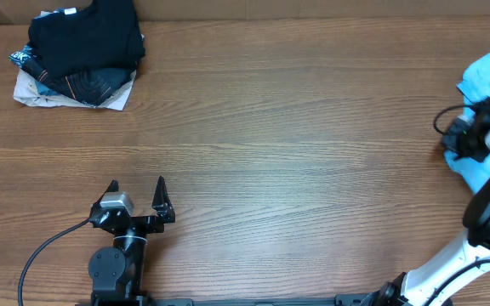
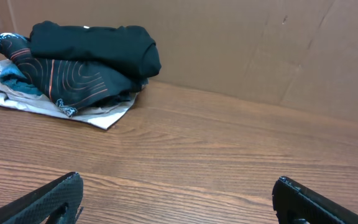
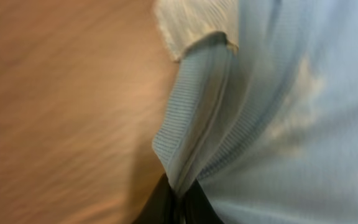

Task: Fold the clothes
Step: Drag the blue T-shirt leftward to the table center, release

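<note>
Fingers (image 3: 157, 210) of my right gripper (image 3: 178, 198) are pressed together, pinching a ribbed edge of the light-blue T-shirt (image 3: 291, 124). 1 white label (image 3: 197, 25) lies just above the pinch point.

T-shirt location: far right edge of the table (image 1: 296, 127), bunched under my right arm (only part of it is in the overhead view).

My left gripper (image 1: 137, 189) sits near the front edge, its 2 fingers spread wide, holding nothing and touching no cloth.

Count: 1 blue T-shirt, 1 pile of dark garments (image 1: 79, 51).

Pile location: far left corner, against the cardboard wall (image 2: 260, 50), well apart from both grippers.

Pile order: 1 black garment on top, 1 dark patterned garment below, light cloth at the base.
</note>
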`<state>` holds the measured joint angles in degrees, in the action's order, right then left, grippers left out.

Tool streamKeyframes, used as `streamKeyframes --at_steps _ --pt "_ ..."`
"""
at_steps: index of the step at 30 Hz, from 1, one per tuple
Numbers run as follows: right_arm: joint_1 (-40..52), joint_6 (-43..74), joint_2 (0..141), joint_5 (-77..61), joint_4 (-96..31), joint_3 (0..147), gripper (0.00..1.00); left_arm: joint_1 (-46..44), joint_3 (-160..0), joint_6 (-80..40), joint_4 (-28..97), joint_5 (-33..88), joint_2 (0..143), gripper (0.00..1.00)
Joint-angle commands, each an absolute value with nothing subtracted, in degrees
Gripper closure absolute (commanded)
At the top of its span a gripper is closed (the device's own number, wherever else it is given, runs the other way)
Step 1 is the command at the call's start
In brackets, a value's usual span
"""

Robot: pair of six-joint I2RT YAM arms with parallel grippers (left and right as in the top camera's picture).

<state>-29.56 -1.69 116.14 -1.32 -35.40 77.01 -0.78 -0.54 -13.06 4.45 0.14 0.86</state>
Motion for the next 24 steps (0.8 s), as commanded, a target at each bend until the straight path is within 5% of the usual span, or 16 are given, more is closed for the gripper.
streamKeyframes --at_steps 1,24 --pt "-23.4 -1.5 116.4 -12.4 -37.1 82.7 0.96 -0.7 -0.3 -11.6 4.4 -0.6 0.3 0.00" --pt "28.2 10.0 116.4 -21.8 -32.1 85.1 0.96 -0.7 -0.3 -11.6 4.4 -0.6 0.3 0.00"
